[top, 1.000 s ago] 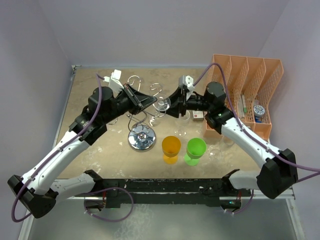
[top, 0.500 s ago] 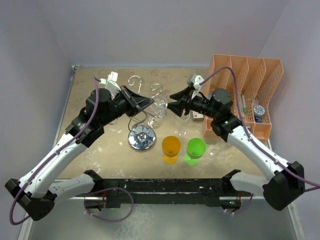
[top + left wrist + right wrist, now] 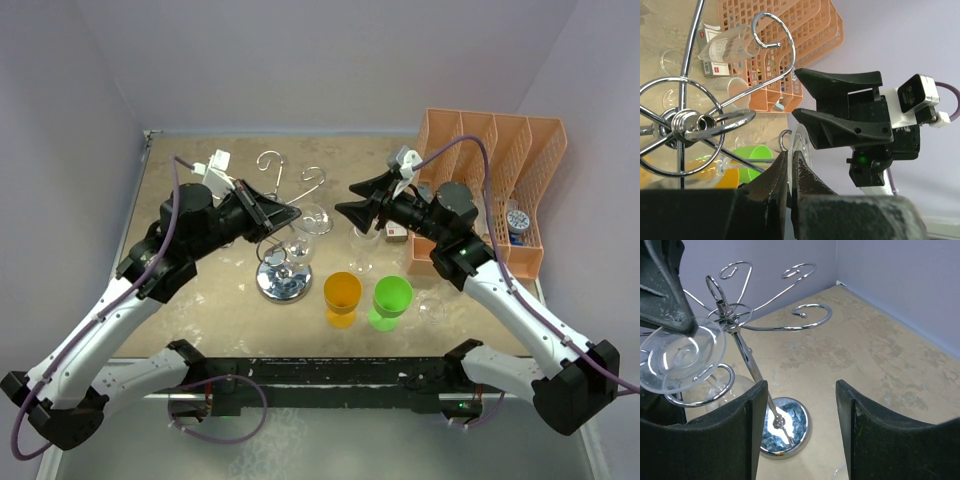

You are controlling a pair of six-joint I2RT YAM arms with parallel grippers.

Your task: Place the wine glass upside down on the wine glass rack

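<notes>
The wine glass is clear and hangs upside down at the chrome wine glass rack. In the right wrist view its round foot lies over a curled arm, with the bowl below the loop. My left gripper is shut on the rim of the foot; in the left wrist view the gripper pinches the foot's thin edge. My right gripper is open and empty, a little right of the glass. In its own view it frames the rack's mirrored base.
An orange cup and a green cup stand in front of the rack. A clear glass and a small box stand under my right arm. The orange mesh organiser stands at the back right.
My right gripper has drawn back to the right, away from the glass. My left gripper has kept hold of the foot and shifted slightly towards the near side.
</notes>
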